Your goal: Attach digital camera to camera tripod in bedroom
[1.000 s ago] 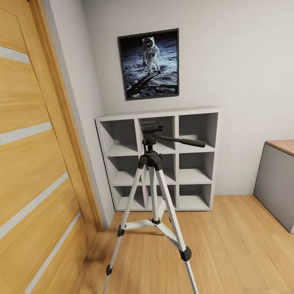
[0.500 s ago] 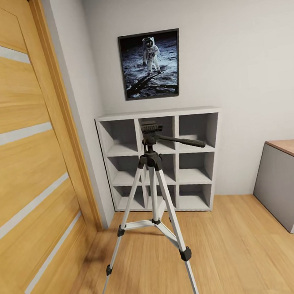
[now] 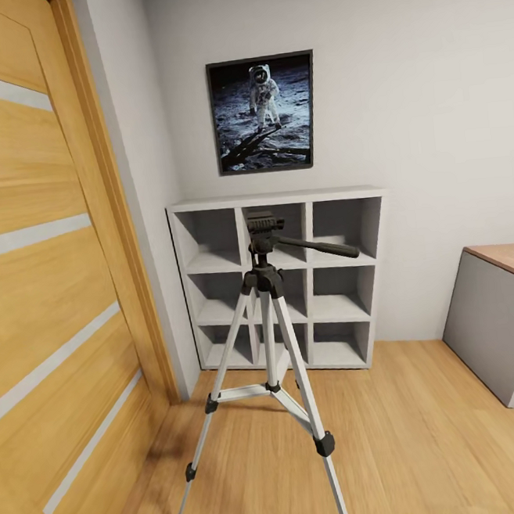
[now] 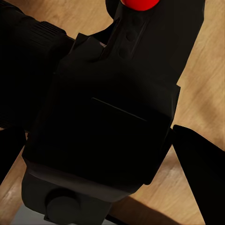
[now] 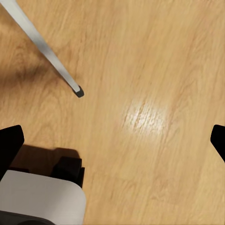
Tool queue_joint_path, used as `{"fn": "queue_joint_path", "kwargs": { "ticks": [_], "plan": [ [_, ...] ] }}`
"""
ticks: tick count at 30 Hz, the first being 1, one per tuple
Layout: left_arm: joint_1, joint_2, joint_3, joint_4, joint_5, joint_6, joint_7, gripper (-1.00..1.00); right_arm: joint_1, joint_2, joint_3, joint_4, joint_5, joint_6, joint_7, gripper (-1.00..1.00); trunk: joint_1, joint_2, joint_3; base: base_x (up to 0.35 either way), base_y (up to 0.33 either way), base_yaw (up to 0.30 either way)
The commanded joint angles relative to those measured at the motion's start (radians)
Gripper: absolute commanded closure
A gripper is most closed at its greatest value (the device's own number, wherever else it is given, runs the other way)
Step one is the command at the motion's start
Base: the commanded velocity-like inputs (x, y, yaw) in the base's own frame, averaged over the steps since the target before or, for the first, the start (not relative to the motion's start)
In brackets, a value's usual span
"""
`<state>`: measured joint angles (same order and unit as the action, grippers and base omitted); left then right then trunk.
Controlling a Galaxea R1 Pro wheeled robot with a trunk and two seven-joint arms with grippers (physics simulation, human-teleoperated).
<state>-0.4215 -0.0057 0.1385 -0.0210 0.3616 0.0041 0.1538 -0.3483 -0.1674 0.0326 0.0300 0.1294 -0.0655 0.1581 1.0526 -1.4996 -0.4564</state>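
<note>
Room: the bedroom, with a glossy light wood floor (image 3: pixel 432 444), matte grey-white walls, a slatted wooden door (image 3: pixel 50 308) at left and a wood-topped grey desk (image 3: pixel 503 320) at right.
Far wall: a white nine-cube shelf unit (image 3: pixel 334 281) under a framed astronaut photo (image 3: pixel 264 113); no writing I can read.
Camera tripod (image 3: pixel 271 342): mid-floor before the shelves, with thin silver legs, black joints and a black pan handle pointing right.
Digital camera (image 4: pixel 108 126): a boxy matte black body with a round red button, close against the left gripper (image 4: pixel 101 154).
Left gripper: dark fingers flank the camera on both sides, seemingly clamped on it.
Right gripper (image 5: pixel 115 140): spread wide above the floor, holding nothing, near one tripod foot.
</note>
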Motion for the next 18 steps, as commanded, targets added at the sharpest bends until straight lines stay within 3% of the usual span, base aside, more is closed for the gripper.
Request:
{"fn": "queue_joint_path", "kwargs": {
  "ticks": [1, 13, 18],
  "plan": [
    [0.0, 0.0, 0.007, -0.001, -0.001, 0.0, 0.003, 1.0, -0.001, 0.0, 0.003, 0.003, 0.007, -0.006, 0.001, -1.0, 0.0, -0.001, -0.001, 0.0, 0.0, 0.0],
    [0.0, 0.0, 0.006, -0.003, 0.002, 0.001, 0.001, 1.0, -0.001, 0.0, 0.003, 0.003, 0.007, -0.014, 0.0, -1.0, 0.0, -0.001, -0.001, 0.0, 0.0, 0.0],
    [0.0, 0.0, 0.004, -0.004, 0.001, 0.001, 0.0, 1.0, -0.001, 0.0, 0.003, 0.004, 0.007, -0.016, 0.0, -1.0, -0.019, 0.034, 0.015, 0.0, 0.0, 0.0]
  ]
}}
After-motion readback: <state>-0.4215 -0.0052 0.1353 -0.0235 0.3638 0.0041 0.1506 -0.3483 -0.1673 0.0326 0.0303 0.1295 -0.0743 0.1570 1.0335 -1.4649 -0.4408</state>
